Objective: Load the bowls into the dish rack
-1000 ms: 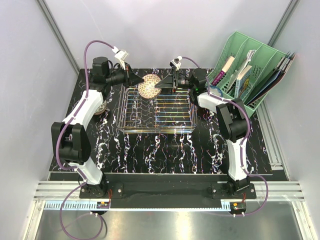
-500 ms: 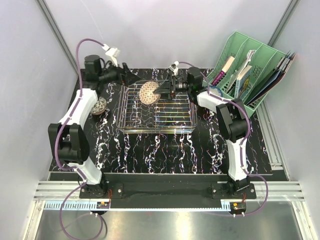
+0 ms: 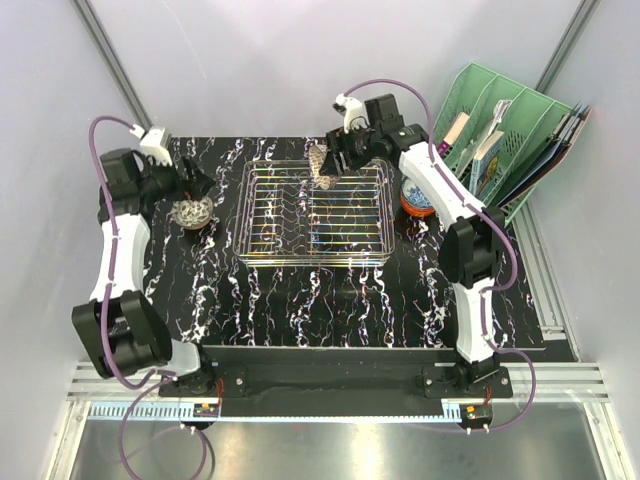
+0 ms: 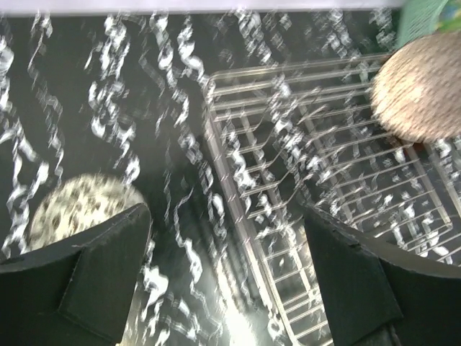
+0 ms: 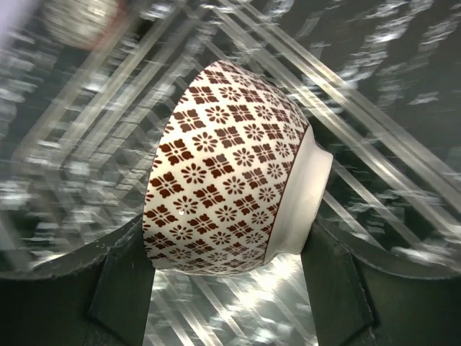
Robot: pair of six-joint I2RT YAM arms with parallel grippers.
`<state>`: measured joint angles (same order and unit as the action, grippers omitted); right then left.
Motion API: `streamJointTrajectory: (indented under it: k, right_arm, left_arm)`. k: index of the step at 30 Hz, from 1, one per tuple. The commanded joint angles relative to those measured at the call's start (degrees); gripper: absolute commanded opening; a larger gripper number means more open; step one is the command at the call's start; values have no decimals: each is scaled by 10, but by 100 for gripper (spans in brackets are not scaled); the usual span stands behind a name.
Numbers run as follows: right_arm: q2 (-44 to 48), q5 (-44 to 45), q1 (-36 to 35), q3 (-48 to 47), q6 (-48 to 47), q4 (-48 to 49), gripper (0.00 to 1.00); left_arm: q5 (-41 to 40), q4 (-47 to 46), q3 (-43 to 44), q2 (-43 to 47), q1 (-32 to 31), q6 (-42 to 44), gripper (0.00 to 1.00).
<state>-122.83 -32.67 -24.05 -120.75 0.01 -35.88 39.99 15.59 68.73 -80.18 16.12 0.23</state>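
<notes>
- Presently held: reddish-brown patterned round ceramic bowl [image 5: 230, 166], white ground with small floret print, turned on its side with the foot ring to one side. Location: over the far edge of the rack, about mid-width. Contact with the wires cannot be told.
- Right pincer [image 3: 335, 160]: clamped on that bowl, one dark finger [image 5: 126, 288] against the rim side and the other against the foot side. The arm reaches in from the far right.
- Silver wire-grid dish rack [image 3: 310, 262]: rectangular, low-sided, centre of the table. No bowl is seated inside it in the top view.
- Left pincer [image 4: 227, 216]: fingers spread wide apart, holding nothing. Location: far left of the table, left of the rack, just above and beside a loose bowl.
- Second patterned round bowl [image 3: 190, 212]: on the table to the left of the rack, apart from it. Blurred in the left wrist view; pattern colour unclear.
- Stack of round bowls [image 3: 412, 203]: on the table just beside the rack's right side, bright orange-red and blue-and-white showing. Partly hidden by the right arm; count cannot be told.
- Black white-veined marble-look table [image 3: 300, 310]: carries all of the above.
- Green slotted plastic file organiser [image 3: 500, 120]: far right corner, with books and papers in its slots.
</notes>
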Motion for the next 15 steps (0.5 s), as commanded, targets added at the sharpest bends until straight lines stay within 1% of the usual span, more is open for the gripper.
streamJointTrajectory:
  k: [1,3,4,6,7,10,13,15]
  right_arm:
    - [35,192,-52,-65,-238,-111,0]
    - [36,242,-71,-63,-281,-110,0]
    - [36,250,-78,-63,-315,-106,0]
    - [36,280,-93,-60,-343,-96,0]
    - [35,285,-98,-58,-368,-86,0]
    - [27,312,-118,-62,-404,-63,0]
    - [7,330,-135,-81,-431,-51,0]
    - [-1,359,-143,-84,-454,-44,0]
  left_arm:
    - [-56,24,-32,41,18,43,94]
    - [-89,43,-36,43,25,49,97]
    - [-109,51,-38,40,29,50,99]
    - [-135,70,-37,35,36,54,99]
    - [-152,72,-40,32,38,53,99]
    - [-184,78,-41,21,57,38,99]
    - [-185,86,-36,-4,80,24,99]
    - [-187,95,-33,-18,90,23,99]
